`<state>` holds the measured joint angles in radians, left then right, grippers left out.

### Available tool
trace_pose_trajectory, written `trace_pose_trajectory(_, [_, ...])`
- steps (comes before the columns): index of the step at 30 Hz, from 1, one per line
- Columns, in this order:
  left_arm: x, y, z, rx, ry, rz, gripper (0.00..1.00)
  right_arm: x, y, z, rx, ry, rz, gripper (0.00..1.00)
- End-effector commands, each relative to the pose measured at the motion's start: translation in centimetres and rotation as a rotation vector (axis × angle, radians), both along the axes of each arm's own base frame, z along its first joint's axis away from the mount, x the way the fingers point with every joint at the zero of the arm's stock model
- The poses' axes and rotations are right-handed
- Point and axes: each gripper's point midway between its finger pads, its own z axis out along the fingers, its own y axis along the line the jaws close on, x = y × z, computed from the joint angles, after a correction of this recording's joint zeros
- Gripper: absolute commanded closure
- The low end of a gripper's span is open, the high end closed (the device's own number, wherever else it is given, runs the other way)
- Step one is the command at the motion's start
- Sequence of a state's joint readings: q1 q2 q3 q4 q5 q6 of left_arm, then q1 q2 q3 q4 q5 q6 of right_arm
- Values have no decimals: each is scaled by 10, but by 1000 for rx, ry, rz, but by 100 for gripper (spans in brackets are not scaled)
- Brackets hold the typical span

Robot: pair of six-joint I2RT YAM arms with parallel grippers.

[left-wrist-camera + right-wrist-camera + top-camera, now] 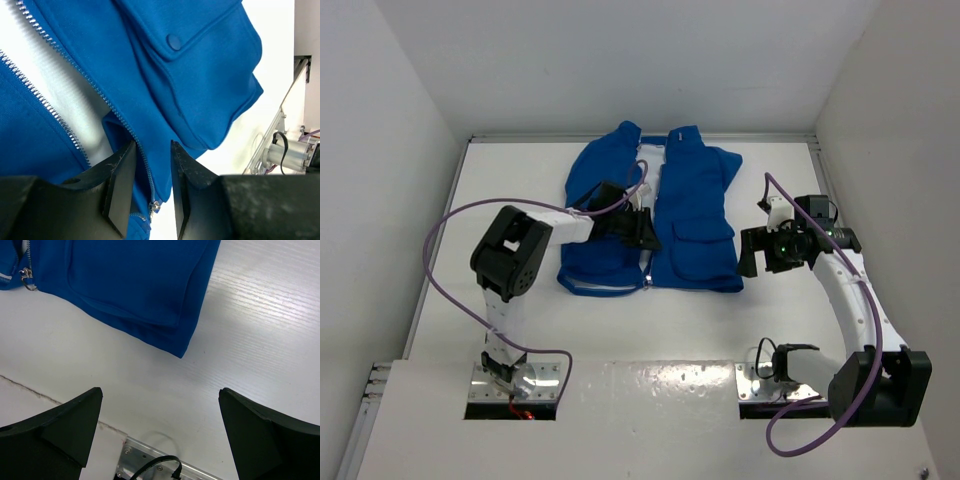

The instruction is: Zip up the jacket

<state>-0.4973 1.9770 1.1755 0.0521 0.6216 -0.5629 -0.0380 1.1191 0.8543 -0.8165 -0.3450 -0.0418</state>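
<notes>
Toward the far middle of the white surface, the jacket is lying flat with its zipper teeth gaping over white lining and the slider sitting at the hem, so nearly all the zipping is waiting to be done. The left hand, fingers partly apart, is straddling the teeth by that slider. The right hand, spread wide, is hovering over bare surface between the jacket's corner and the side wall.
</notes>
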Motion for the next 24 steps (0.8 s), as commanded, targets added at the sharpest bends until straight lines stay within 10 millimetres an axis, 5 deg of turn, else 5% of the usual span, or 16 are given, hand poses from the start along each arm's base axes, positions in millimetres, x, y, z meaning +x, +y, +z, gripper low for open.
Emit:
trace_pose_trajectory(1, [9, -5, 5, -35, -14, -5, 61, 7, 0, 10, 8, -45, 5, 0])
trace_pose_trajectory(9, [-9, 5, -17, 4, 47, -10, 64, 10, 1, 11, 6, -47, 8, 0])
trace_pose_trajectory(17, [-49, 3, -10, -72, 83, -151, 67, 9, 2, 10, 15, -43, 8, 0])
trace_pose_trajectory(24, [-54, 0, 1, -85, 51, -179, 69, 9, 5, 10, 33, -42, 8, 0])
